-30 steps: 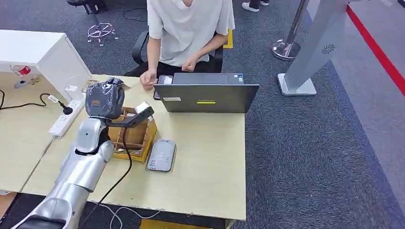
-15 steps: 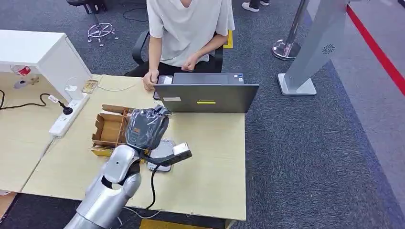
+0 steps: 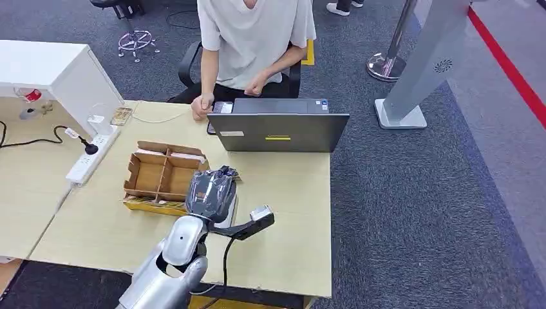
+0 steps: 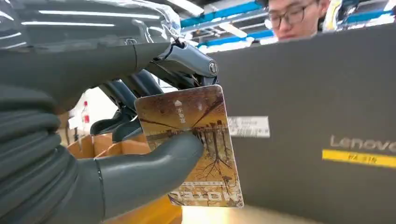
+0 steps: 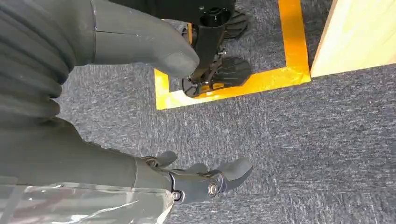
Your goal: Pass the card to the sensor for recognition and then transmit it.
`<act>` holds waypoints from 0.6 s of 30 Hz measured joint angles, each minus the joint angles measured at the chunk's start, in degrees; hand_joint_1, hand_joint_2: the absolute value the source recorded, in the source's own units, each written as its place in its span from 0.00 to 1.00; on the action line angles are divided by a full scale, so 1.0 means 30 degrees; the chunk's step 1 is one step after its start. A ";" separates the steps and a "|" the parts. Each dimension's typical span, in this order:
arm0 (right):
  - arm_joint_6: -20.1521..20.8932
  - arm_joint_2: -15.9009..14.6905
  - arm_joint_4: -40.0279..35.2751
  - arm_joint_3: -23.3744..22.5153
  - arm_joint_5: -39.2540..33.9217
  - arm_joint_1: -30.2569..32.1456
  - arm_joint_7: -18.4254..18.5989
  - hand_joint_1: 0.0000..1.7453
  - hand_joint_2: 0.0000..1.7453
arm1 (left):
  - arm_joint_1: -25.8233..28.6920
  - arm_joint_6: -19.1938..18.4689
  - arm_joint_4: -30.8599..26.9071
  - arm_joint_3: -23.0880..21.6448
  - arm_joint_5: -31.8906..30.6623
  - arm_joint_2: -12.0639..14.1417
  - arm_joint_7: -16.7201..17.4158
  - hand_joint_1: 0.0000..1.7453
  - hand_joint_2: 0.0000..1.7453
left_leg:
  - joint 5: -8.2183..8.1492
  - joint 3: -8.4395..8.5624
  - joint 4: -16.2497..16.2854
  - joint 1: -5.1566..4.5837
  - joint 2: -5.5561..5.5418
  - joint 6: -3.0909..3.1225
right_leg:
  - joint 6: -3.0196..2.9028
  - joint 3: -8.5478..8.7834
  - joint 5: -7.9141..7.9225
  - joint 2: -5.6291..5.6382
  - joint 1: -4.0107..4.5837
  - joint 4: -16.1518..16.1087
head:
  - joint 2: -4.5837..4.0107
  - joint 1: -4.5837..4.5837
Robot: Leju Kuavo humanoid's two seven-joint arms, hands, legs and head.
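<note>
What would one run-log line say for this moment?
left hand: holds card over desk | right hand: empty, hanging above carpet | laptop: behind card | handover: not yet

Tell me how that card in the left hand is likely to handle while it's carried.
The card looks flat and unbent though gripped only along one side, so it is probably stiff plastic. It looks thin, so likely very light. Its face looks glossy, so it may slip or swivel between the thumb and the fingers of the left hand.

Desk (image 3: 283,212); laptop (image 3: 278,131); divided box (image 3: 162,177)
</note>
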 joint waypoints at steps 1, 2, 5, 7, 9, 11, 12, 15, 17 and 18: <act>0.0007 0.0000 0.0000 -0.0043 0.0029 0.0003 0.0000 0.00 1.00 | 0.0085 -0.0051 0.0072 0.0000 0.0087 0.0000 0.0014 1.00 1.00 | 0.0000 -0.0001 0.0000 0.0000 0.0000 0.0000 | 0.0007 0.0000 -0.0005 0.0000 0.0000 0.0000 | 0.0000 0.0000; 0.0007 0.0000 0.0000 -0.0095 0.0095 0.0007 0.0000 0.00 1.00 | 0.0171 -0.0080 0.0131 0.0000 0.0190 0.0007 0.0058 1.00 1.00 | -0.0001 -0.0003 0.0000 0.0000 0.0000 0.0001 | 0.0011 0.0000 -0.0008 0.0000 0.0000 0.0000 | 0.0000 0.0000; 0.0007 0.0000 0.0000 -0.0174 0.0284 0.0009 0.0021 0.00 1.00 | 0.0449 -0.0131 0.0350 0.0007 0.0393 0.0015 0.0226 1.00 1.00 | -0.0002 -0.0006 0.0000 0.0000 -0.0003 0.0002 | 0.0013 0.0001 -0.0009 -0.0003 -0.0001 -0.0001 | 0.0000 0.0000; 0.0007 0.0000 0.0000 -0.0255 0.0342 0.0011 0.0036 0.00 1.00 | 0.0635 -0.0116 0.0524 0.0007 0.0444 0.0015 0.0233 1.00 1.00 | -0.0001 -0.0006 0.0000 0.0000 -0.0003 0.0002 | 0.0014 0.0000 -0.0009 -0.0003 -0.0001 0.0000 | 0.0000 0.0000; 0.0007 0.0000 0.0000 -0.0335 0.0364 0.0011 0.0044 0.00 1.00 | 0.0768 -0.0094 0.0663 0.0007 0.0451 0.0015 0.0240 1.00 1.00 | -0.0001 -0.0006 0.0000 0.0000 -0.0004 0.0002 | 0.0014 0.0000 -0.0009 -0.0004 -0.0001 0.0000 | 0.0000 0.0000; 0.0007 0.0000 0.0000 -0.0415 0.0364 0.0010 0.0036 0.00 1.00 | 0.0850 -0.0095 0.0757 0.0007 0.0451 0.0015 0.0240 1.00 1.00 | -0.0001 -0.0007 0.0000 0.0000 -0.0004 0.0002 | 0.0014 0.0001 -0.0009 -0.0005 0.0000 0.0000 | 0.0000 0.0000; 0.0007 0.0000 0.0000 -0.0429 0.0378 0.0013 0.0044 0.00 1.00 | 0.0877 -0.0087 0.0801 0.0007 0.0458 0.0015 0.0248 1.00 1.00 | -0.0001 -0.0006 0.0001 0.0000 -0.0004 0.0002 | 0.0014 0.0001 -0.0009 -0.0005 0.0000 0.0000 | 0.0000 0.0000; 0.0007 -0.0007 0.0000 -0.0452 0.0647 0.0012 0.0167 0.00 1.00 | 0.0962 -0.0029 0.0969 0.0029 0.0444 -0.0007 0.0415 1.00 1.00 | -0.0001 -0.0006 0.0001 0.0000 -0.0004 0.0002 | 0.0014 0.0003 -0.0009 -0.0005 -0.0001 0.0000 | 0.0000 0.0000; 0.0007 -0.0007 0.0000 -0.0459 0.0801 0.0010 0.0203 0.00 1.00 | 0.1012 0.0066 0.1150 0.0138 0.0517 -0.0022 0.0583 1.00 1.00 | -0.0001 -0.0005 0.0001 0.0000 -0.0004 0.0002 | 0.0014 0.0003 -0.0009 -0.0005 0.0000 0.0000 | 0.0000 0.0000; 0.0007 -0.0015 0.0000 -0.0459 0.0874 0.0010 0.0211 0.00 1.00 | 0.1022 0.0116 0.1259 0.0211 0.0546 -0.0022 0.0590 1.00 1.00 | -0.0001 -0.0006 0.0001 0.0000 -0.0004 0.0002 | 0.0014 0.0002 -0.0009 -0.0005 0.0000 0.0000 | 0.0000 0.0000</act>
